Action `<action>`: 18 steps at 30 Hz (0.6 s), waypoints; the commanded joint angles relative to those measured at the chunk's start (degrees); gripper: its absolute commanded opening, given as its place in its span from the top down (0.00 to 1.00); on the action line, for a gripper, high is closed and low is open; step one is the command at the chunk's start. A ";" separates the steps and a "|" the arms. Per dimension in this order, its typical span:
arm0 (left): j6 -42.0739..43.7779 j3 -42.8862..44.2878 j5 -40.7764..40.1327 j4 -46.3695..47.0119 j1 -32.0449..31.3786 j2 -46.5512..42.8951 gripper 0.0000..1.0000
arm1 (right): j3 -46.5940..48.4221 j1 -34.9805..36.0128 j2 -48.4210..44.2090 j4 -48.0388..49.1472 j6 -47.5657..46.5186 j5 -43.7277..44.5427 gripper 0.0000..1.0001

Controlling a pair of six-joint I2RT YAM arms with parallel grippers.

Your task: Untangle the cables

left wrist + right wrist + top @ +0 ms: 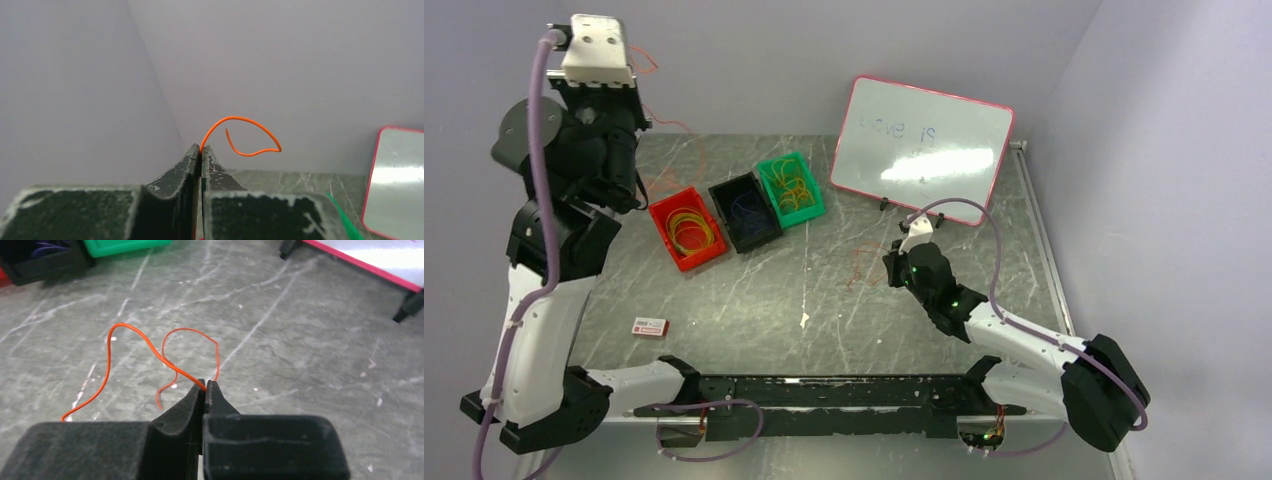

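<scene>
My left gripper [637, 70] is raised high at the back left and is shut on a thin orange cable [250, 120]. The cable curls in a loop above the fingertips [201, 148] against the wall. In the top view more orange strand [672, 126] trails below that hand. My right gripper [892, 263] is low over the table's middle right and is shut [205, 384] on an orange cable [131, 330]. That cable lies in curves on the table, beside a second orange loop [199, 333]; I cannot tell whether it is the same strand.
Three bins stand at the back: red [687, 228] with yellow cables, black [745, 211] with dark cables, green [790, 187] with yellow and orange cables. A pink-framed whiteboard [921, 150] leans at the back right. A small red-and-white card [650, 326] lies front left.
</scene>
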 commanded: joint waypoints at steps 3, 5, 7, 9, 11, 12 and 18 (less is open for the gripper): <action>-3.87 -2.26 -1.28 -6.21 0.53 3.56 0.93 | 1.91 -0.18 -1.20 2.51 -3.28 -8.19 1.00; -5.12 -3.03 -0.36 -7.42 2.06 4.42 0.93 | 2.18 -0.15 -1.39 2.46 -3.28 -8.71 1.00; -8.26 -2.35 3.15 -10.67 6.14 6.05 0.93 | 2.29 -0.18 -1.62 2.55 -3.22 -9.16 1.00; -11.63 -1.46 7.47 -13.58 11.77 7.94 0.93 | 2.65 -0.17 -1.63 2.20 -3.43 -9.68 1.00; -14.16 -2.14 9.14 -14.26 15.94 8.95 0.93 | 3.06 -0.16 -1.68 1.85 -3.93 -10.35 1.00; -15.10 -2.68 9.37 -13.93 17.04 8.98 0.93 | 3.29 -0.18 -1.68 1.71 -4.11 -10.66 1.00; -18.39 -2.40 10.42 -13.98 20.37 10.03 0.93 | 3.85 -0.15 -1.06 1.58 -5.64 -11.61 1.00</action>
